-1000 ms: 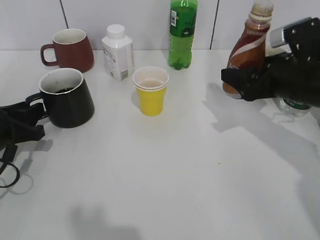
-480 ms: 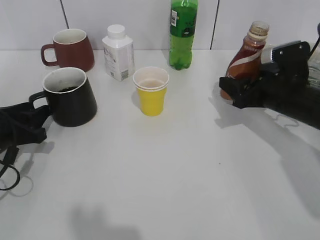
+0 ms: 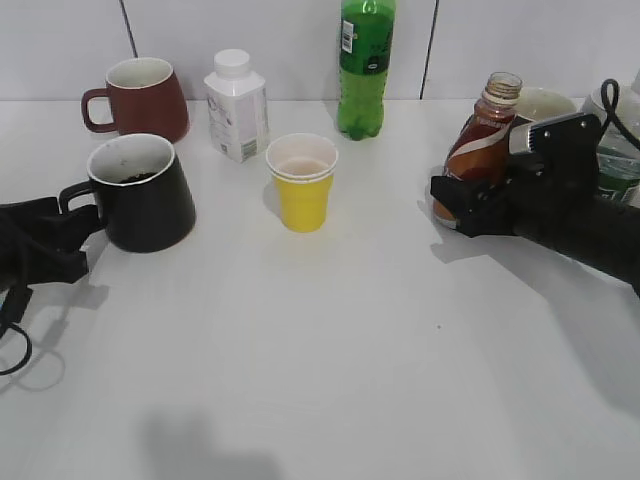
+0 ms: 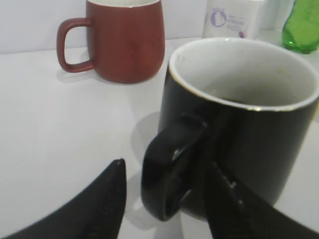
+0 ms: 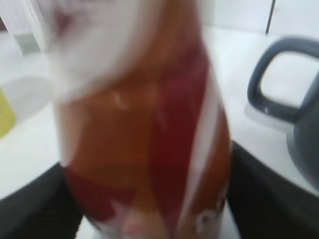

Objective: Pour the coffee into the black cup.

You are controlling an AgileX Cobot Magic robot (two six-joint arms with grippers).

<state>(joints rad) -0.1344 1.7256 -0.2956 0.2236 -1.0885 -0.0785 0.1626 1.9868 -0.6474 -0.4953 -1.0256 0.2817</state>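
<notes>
The coffee bottle (image 3: pixel 478 140), slim and brown with a white swirl label and no cap, stands upright at the right of the table. My right gripper (image 3: pixel 458 205) is shut on its lower body; in the right wrist view the bottle (image 5: pixel 144 124) fills the space between the fingers (image 5: pixel 149 209). The black cup (image 3: pixel 145 200) stands on the table at the left with dark liquid at its bottom. My left gripper (image 3: pixel 70 235) is open, with its fingers (image 4: pixel 167 169) on either side of the cup's (image 4: pixel 259 134) loop handle and a gap on the left side.
A maroon mug (image 3: pixel 140 98), a small white bottle (image 3: pixel 237 105) and a green soda bottle (image 3: pixel 365 65) stand along the back. A yellow paper cup (image 3: pixel 302 182) is in the middle. A dark grey mug (image 5: pixel 299 114) and a water bottle (image 3: pixel 615 150) stand behind my right arm.
My right gripper has lowered the coffee bottle from a raised position down to the table and slightly left. The black cup has shifted a little to the right.
</notes>
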